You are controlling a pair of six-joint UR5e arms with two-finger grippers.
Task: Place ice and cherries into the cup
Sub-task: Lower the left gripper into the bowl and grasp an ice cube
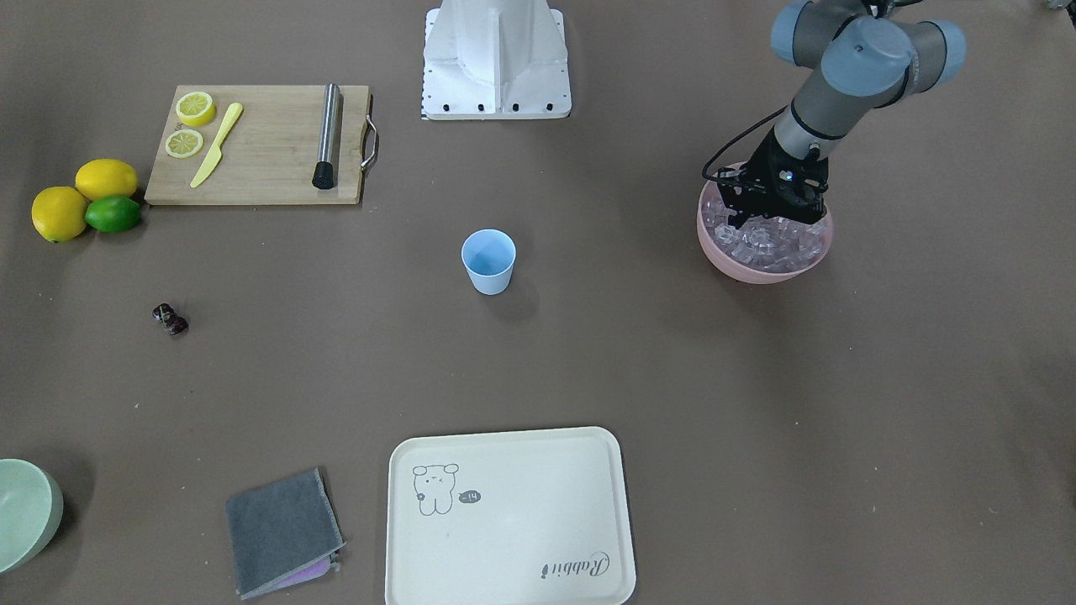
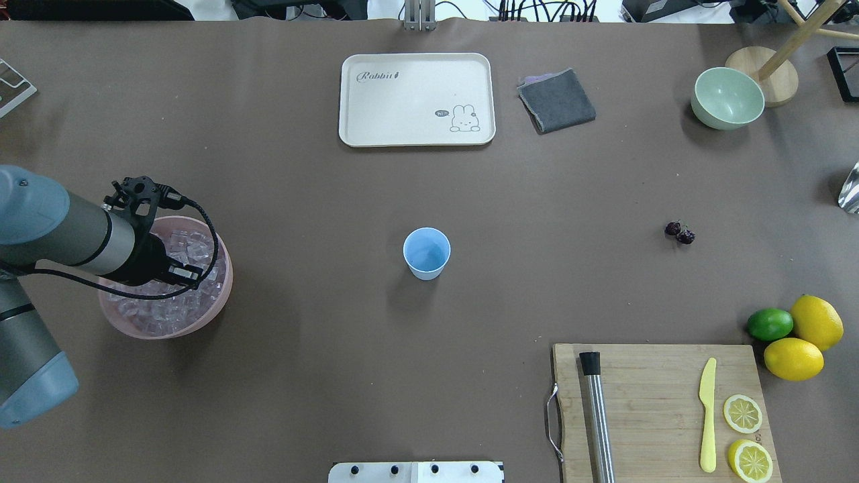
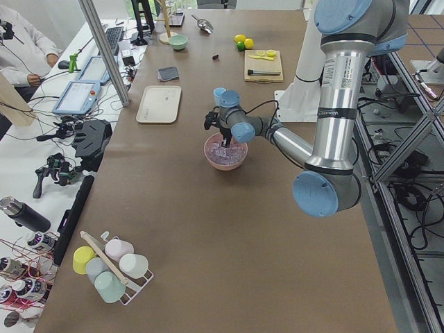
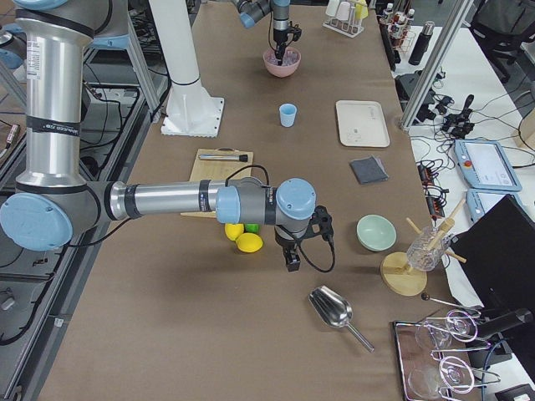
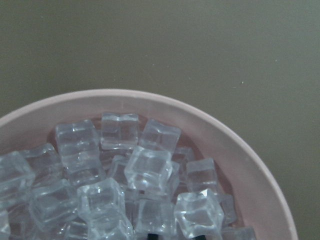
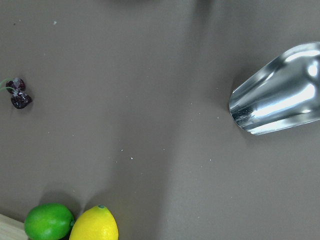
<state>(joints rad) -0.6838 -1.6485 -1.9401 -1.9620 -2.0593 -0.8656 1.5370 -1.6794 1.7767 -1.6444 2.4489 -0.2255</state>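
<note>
Nearest the overhead camera, the left arm (image 2: 60, 231) enters at the view's left edge and slants down into the pink bowl (image 2: 168, 330). The left gripper (image 1: 772, 220) stands with its tips among the ice (image 5: 150, 167); whether its fingers are spread or closed on a cube cannot be told.

Right arm (image 4: 167, 200): stretched high over the right end of the table (image 2: 302, 376). The right gripper (image 4: 291, 263) points down over the tabletop between the lemons (image 4: 248, 243) and the metal scoop (image 4: 333, 309); its finger spacing cannot be told.

Cutting board (image 2: 658, 396): at the robot's right front, bearing a steel muddler (image 2: 597, 416), a yellow knife (image 2: 707, 416) and two lemon slices (image 2: 742, 413).

Tray (image 2: 416, 100): at the far edge, printed with a rabbit.

Pink bowl: heaped with ice cubes, all of them inside it.

Cup (image 2: 427, 253): upright at the table's centre, its pale blue floor in plain sight, well apart from both bowl and fruit.

Cherries (image 2: 680, 233): a joined pair lying on the table, to the robot's right of the cup.
</note>
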